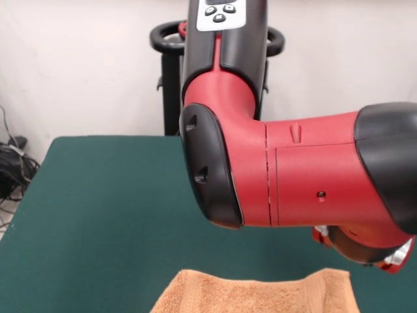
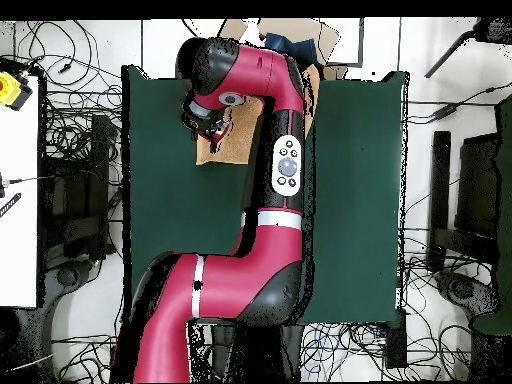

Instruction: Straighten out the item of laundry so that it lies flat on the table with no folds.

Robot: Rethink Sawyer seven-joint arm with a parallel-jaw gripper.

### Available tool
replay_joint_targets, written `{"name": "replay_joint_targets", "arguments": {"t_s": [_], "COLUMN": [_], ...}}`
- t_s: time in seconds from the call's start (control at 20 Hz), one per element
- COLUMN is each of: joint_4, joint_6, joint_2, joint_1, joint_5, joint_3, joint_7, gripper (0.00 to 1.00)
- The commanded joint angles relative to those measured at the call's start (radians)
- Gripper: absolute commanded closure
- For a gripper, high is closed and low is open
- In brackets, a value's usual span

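Arm (image 1: 287,173) reached out across the table (image 1: 98,215), elbow bulk filling most of the front view. Wrist end dipped at the towel's (image 1: 260,295) corner on the picture's right, presumably to work an edge or corner of the cloth; that reading is a judgement from posture only.

Gripper (image 1: 384,259): in the front view only a sliver of red-and-silver housing showed under the black wrist. Fingers hidden in the front view, visible as dark shapes in the overhead view. Could not tell whether it was open, closed, or holding cloth.

Towel lay at the table's edge farthest from the robot, at the bottom of the front view. Overhead view put it near the top edge of the table (image 2: 360,200), towel (image 2: 240,140) mostly covered by the arm (image 2: 265,120), with the wrist (image 2: 205,118) over its left side.

Cloth: orange-tan, fuzzy terry. Visible far edge was not straight; it sagged in a shallow curve between two raised corners, the right corner standing higher with a thick, rolled-looking hem. That suggested a fold or bunching along that side. Left side tapered at a slant. Lower part of the towel ran out of the front frame, so its full outline was unseen.

Judged not yet flat; right-hand edge looked to need spreading.
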Motion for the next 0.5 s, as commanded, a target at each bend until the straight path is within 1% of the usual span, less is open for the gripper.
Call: {"name": "replay_joint_targets", "arguments": {"t_s": [0.05, 0.25, 0.5], "joint_4": [0.131, 0.094, 0.070], "joint_6": [0.017, -0.033, -0.085], "joint_2": [-0.003, 0.028, 0.076], "joint_1": [-0.025, -0.024, -0.031], "joint_5": [0.020, -0.006, -0.014], "joint_3": [0.084, 0.070, 0.088], "joint_7": [-0.114, -0.119, -0.164], "gripper": [0.00, 0.00, 0.00]}}
